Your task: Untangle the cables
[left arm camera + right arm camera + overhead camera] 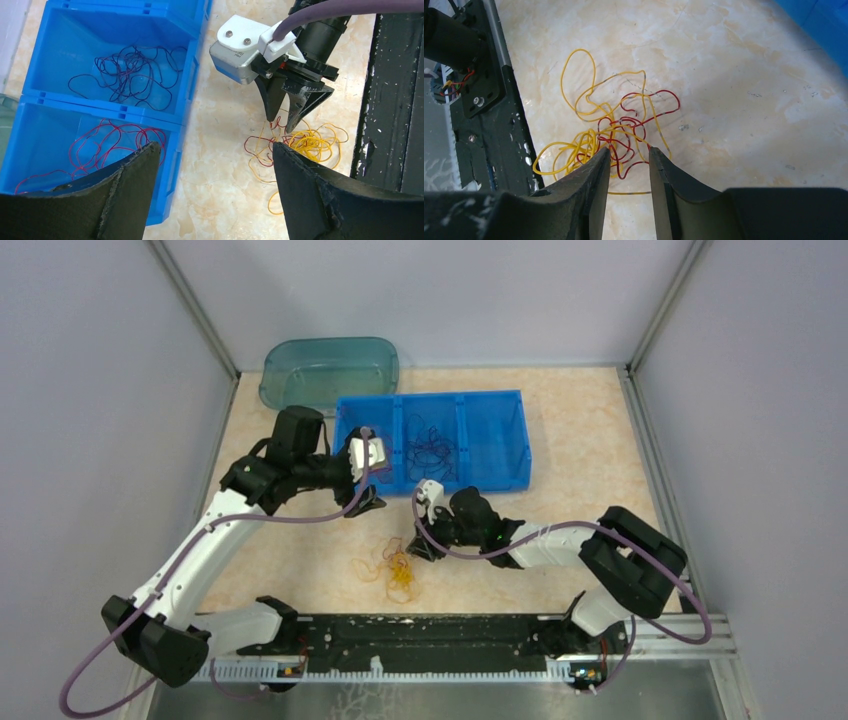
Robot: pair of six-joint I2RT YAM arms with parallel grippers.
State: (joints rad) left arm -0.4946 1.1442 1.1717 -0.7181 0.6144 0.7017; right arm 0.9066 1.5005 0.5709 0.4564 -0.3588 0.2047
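Note:
A small clump of yellow-orange and red cables [395, 570] lies on the table in front of the blue bin [500, 472]. In the right wrist view the clump [614, 130] sits just beyond my right gripper [629, 150], whose jaws are a little apart with a red loop between the tips. My right gripper [420, 548] hovers at the clump's right edge. My left gripper [368, 502] is wide open and empty above the table by the bin's near wall; its view shows the clump [305, 145] and the right gripper [280, 122].
The bin holds dark purple cables [130, 75] in the middle compartment and red cables [110, 145] in the end one. A teal tub [330, 370] stands behind it at the back left. A black rail [420, 635] runs along the near edge.

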